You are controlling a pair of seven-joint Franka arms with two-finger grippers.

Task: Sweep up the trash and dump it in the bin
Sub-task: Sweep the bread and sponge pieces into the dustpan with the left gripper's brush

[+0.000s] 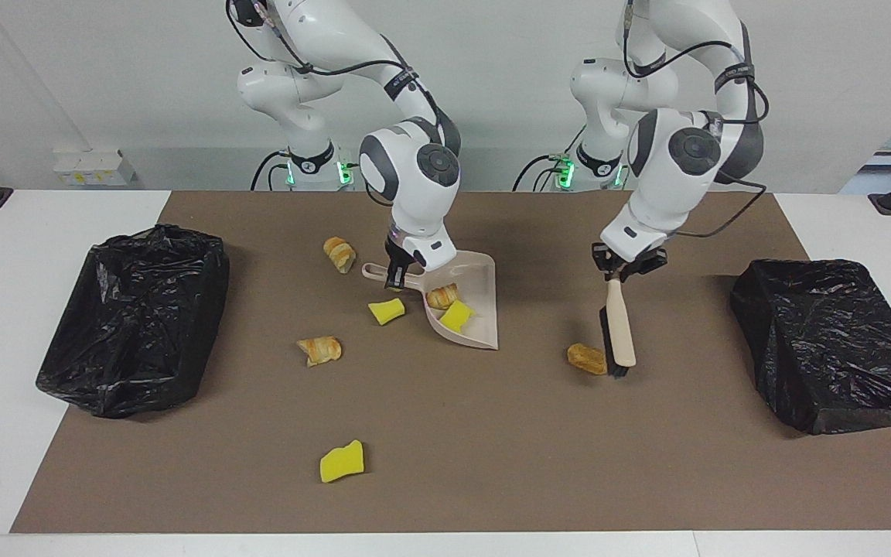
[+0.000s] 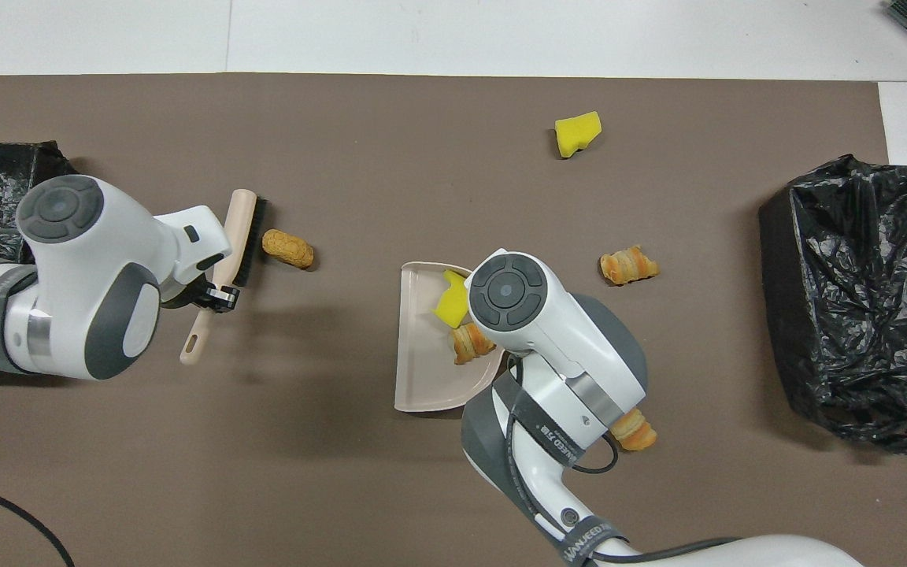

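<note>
Clamped jaws both — left gripper (image 1: 614,272) holds the brush (image 1: 618,329) beside a brown bread piece (image 1: 585,359), right gripper (image 1: 397,272) grips the dustpan (image 1: 475,298) handle.

Yellow and golden-brown trash bits (image 1: 342,461), two in dustpan (image 1: 483,271).

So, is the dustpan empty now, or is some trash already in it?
Not empty. The dustpan holds two pieces: a yellow sponge chunk and a golden-brown bread piece. The other pieces lie outside it on the mat.
</note>
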